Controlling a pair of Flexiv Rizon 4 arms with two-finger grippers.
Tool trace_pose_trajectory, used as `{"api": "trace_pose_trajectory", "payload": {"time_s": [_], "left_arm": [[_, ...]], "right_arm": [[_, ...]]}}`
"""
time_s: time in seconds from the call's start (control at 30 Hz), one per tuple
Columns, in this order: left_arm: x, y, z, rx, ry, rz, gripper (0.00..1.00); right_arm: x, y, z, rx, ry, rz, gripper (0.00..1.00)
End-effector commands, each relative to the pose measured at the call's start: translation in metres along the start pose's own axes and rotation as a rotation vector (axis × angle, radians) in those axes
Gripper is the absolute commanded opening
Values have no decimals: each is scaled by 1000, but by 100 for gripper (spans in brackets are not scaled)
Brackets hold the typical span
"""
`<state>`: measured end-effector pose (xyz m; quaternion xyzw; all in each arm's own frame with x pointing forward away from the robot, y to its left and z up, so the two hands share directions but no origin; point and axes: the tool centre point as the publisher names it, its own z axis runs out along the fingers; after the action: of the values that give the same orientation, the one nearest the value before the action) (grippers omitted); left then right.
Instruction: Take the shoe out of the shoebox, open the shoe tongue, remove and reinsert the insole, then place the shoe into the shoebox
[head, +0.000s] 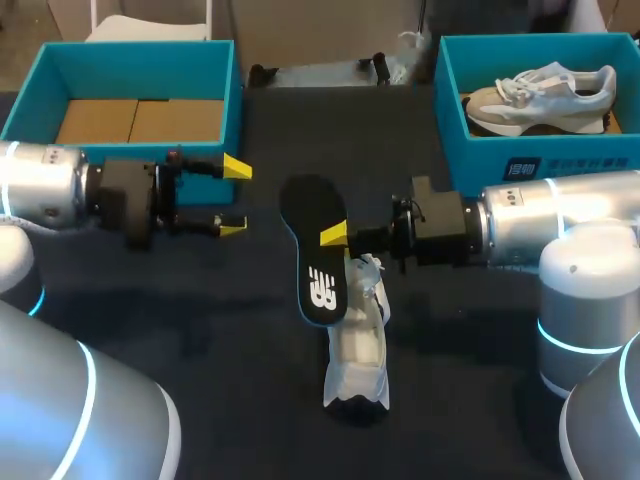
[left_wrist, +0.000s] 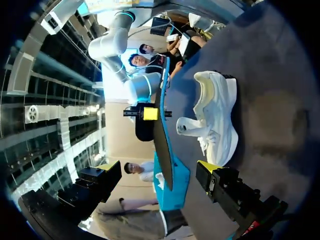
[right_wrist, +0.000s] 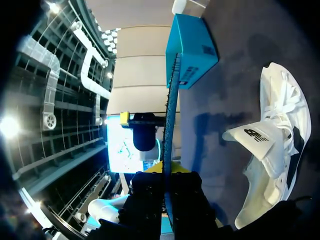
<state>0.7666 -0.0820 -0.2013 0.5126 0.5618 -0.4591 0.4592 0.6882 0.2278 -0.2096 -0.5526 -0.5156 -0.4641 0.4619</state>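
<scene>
A black insole (head: 313, 250) hangs above the dark table, pinched at its edge by my shut right gripper (head: 335, 236). Below it a white shoe (head: 360, 345) lies on the table with its tongue pulled up. My left gripper (head: 234, 197) stands open to the left of the insole, a gap away, holding nothing. The left wrist view has the insole (left_wrist: 162, 135) edge-on ahead of the open left gripper (left_wrist: 157, 170), with the shoe (left_wrist: 215, 115) beside it. Seen from the right wrist, the right gripper (right_wrist: 167, 175) clamps the thin insole (right_wrist: 170, 110); the shoe (right_wrist: 275, 150) lies beside it.
An open teal shoebox (head: 40, 85) with a bare cardboard floor stands at the back left. A second teal box (head: 450, 110) at the back right holds another pale shoe (head: 540, 95). A small black object (head: 320, 72) lies at the far edge.
</scene>
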Motion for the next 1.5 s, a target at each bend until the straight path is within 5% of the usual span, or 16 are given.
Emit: {"api": "trace_pose_trajectory", "payload": {"time_s": [0.03,0.4,0.77,1.0,1.5], "left_arm": [[2,-10,14,-48,-54,9,100],[1,-23,30,-89,-68,-66,100],[10,-36,56,-67,-122,-135,81],[10,-42,68,-76,-151,-150,49],[7,-34,83,-107,-137,-98,42]], "right_arm": [[0,-1,1,-2,-2,1,0],[0,-1,1,-2,-2,1,0],[0,-1,1,-2,-2,1,0],[0,-1,1,-2,-2,1,0],[0,-1,1,-2,-2,1,0]]}}
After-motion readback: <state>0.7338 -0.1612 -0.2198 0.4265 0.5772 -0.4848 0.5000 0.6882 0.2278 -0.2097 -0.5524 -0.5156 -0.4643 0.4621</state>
